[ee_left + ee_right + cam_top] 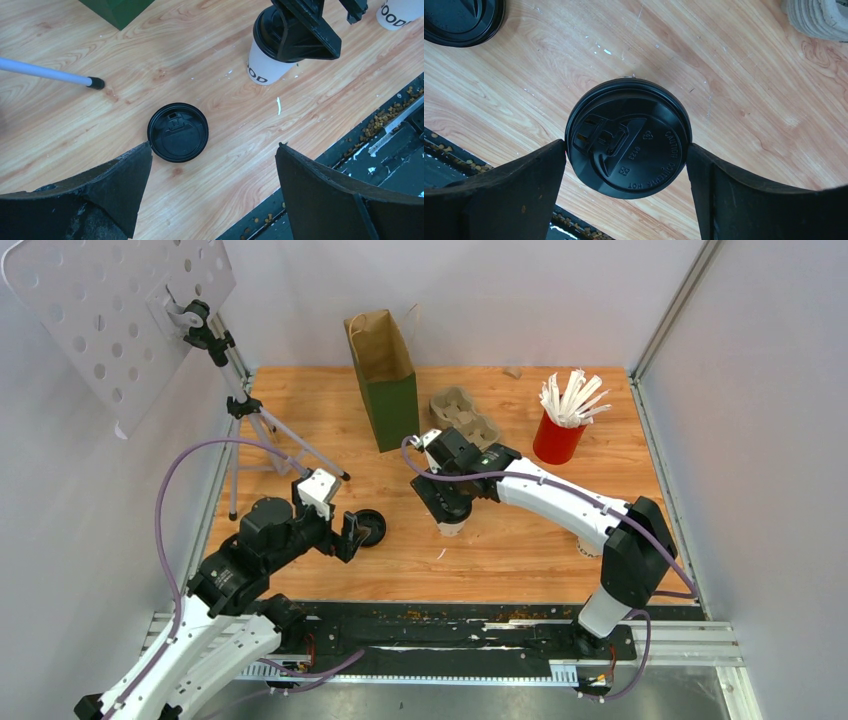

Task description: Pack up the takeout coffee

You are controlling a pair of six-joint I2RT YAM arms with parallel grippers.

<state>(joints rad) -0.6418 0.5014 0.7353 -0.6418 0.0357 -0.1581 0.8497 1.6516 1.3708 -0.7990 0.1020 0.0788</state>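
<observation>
Zero packed: I see both cups point(263, 71) unbagged.
Left claw point(215, 145): released.
Right claw point(626, 144): straddling lidded cup point(629, 137), grip unclear.

Upright lidded cup point(628, 137); loose lid point(177, 132) flat; second cup point(397, 12) apart

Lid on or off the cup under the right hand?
On. Black lid sits atop the white cup, framed by the right hand.

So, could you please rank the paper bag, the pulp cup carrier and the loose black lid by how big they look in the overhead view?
1. paper bag, clearly largest
2. pulp cup carrier
3. loose black lid, smallest
</observation>
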